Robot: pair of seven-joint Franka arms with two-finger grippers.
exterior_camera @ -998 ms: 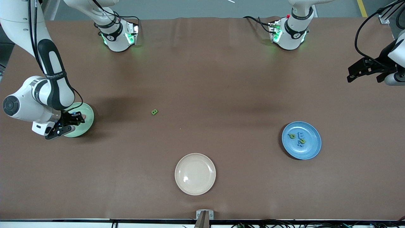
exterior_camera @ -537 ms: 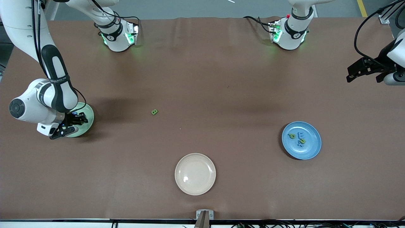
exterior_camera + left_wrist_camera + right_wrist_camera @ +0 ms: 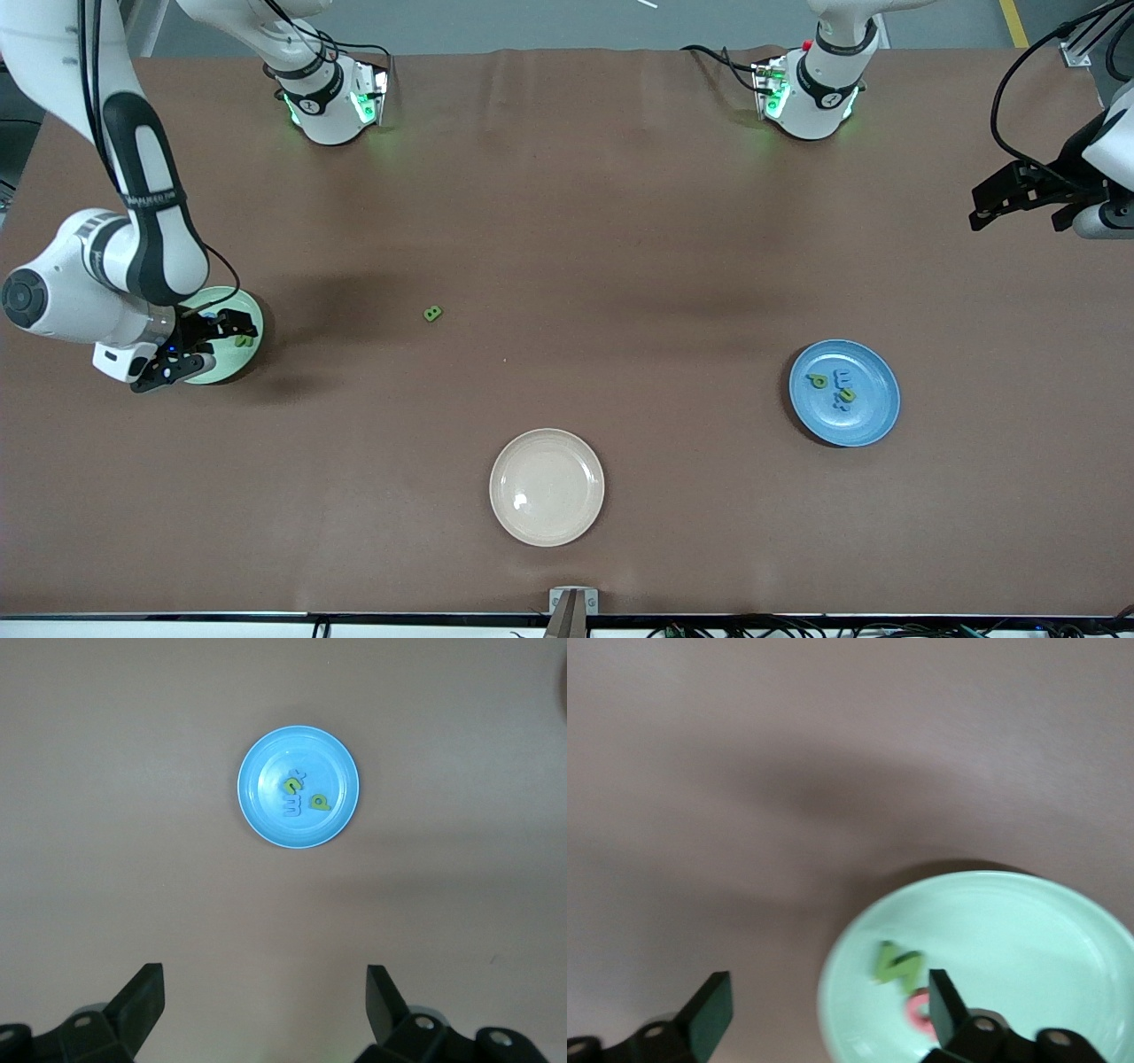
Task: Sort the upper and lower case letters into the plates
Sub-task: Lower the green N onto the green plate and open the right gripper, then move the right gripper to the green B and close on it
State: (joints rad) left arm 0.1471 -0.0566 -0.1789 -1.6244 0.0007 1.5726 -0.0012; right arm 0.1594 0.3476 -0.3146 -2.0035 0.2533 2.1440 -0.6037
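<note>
Drop-off step at the mint green plate (image 3: 232, 340), at the right arm's end of the table. Right end effector (image 3: 190, 347) over its edge, jaws wide, holding nothing; a green letter (image 3: 897, 966) and a pink-red one (image 3: 919, 1011) lie in the plate.

Left end effector (image 3: 264, 1010) waits at its own end, jaws wide, empty. Blue plate (image 3: 844, 392) holds several letters.

Next, by my reading: fetch the green letter piece (image 3: 432, 313) lying on the bare table near mid-table. Path clear; cream plate (image 3: 547, 486) sits nearer the camera, out of the way.
</note>
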